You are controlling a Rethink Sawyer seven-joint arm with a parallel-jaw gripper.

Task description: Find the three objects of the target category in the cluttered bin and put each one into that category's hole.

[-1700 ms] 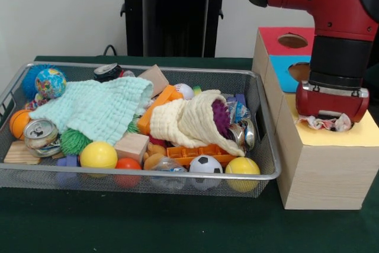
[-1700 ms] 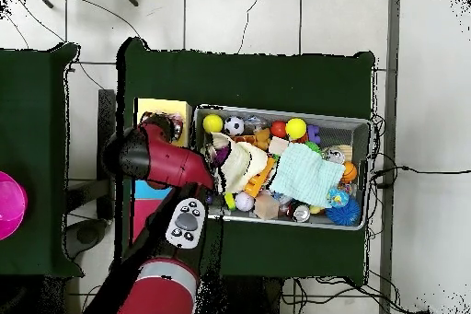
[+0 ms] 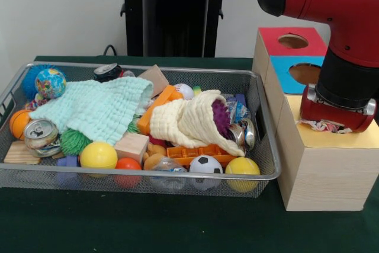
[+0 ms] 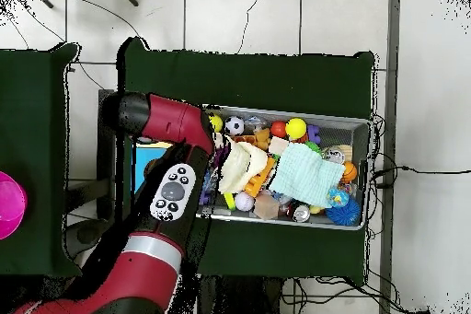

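The wire mesh bin (image 3: pixel 267 173) stands on the green table, full of mixed objects; it also shows in the overhead view (image 4: pixel 361 122). Three wooden boxes stand beside it, with a red top (image 3: pixel 293 41), a blue top (image 3: pixel 296 70) and a yellow top (image 3: pixel 349 140). The red and blue tops each have a round hole. My gripper (image 3: pixel 333 124) is down on the yellow top, its tips hidden under the red wrist. A pale frayed thing (image 3: pixel 323 126) shows squeezed beneath it.
In the bin lie a mint cloth (image 3: pixel 98 108), a cream cloth (image 3: pixel 189 119), yellow balls (image 3: pixel 98 154), a soccer ball (image 3: pixel 205 164), a can (image 3: pixel 40 134), a globe ball (image 3: pixel 50 82) and wood blocks (image 3: pixel 131 146). A pink object (image 4: pixel 7 204) sits on a side table.
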